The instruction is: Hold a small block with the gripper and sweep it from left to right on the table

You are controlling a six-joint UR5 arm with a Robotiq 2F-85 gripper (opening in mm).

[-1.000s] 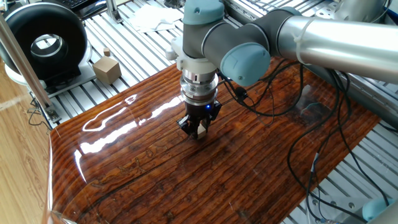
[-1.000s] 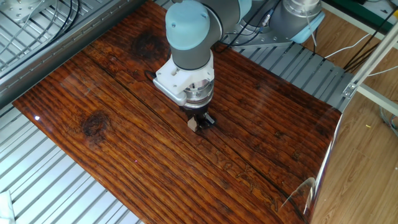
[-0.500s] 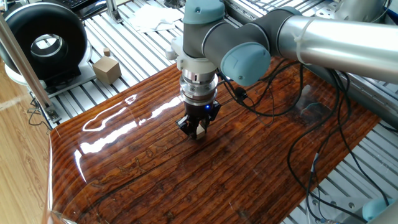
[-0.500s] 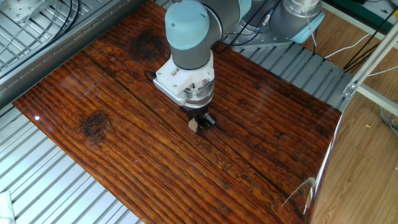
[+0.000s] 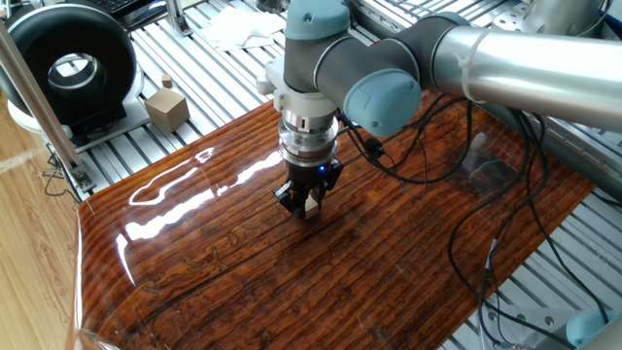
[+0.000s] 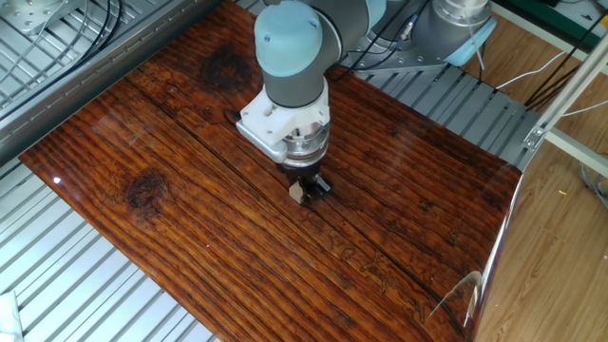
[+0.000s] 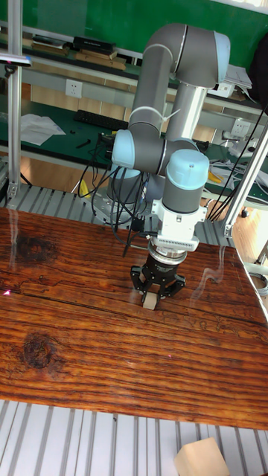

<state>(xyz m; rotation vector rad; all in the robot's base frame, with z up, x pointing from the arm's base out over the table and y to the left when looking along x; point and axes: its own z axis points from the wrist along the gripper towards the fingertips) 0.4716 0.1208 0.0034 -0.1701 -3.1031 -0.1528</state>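
Note:
The small block (image 5: 310, 205) is a tiny pale tan cube pinched between the black fingers of the gripper (image 5: 307, 202), which points straight down. The block rests on or just above the table (image 5: 243, 277), a glossy reddish-brown board, near its middle. From the opposite side the block (image 6: 297, 193) pokes out below the gripper (image 6: 304, 187). In the tall fixed view the block (image 7: 150, 301) sits at the tips of the gripper (image 7: 154, 295), close to a dark seam in the table (image 7: 74, 342).
A larger tan cube with a separate small block behind it and a black round device (image 5: 68, 63) stand on the aluminium frame beyond the table's left corner. Black cables (image 5: 486, 243) trail over the right side. In the tall fixed view the same larger cube (image 7: 199, 457) lies off the near edge.
The gripper, still holding the small block, has crept a few pixels along the table, leftward in one fixed view. Nothing else has moved.

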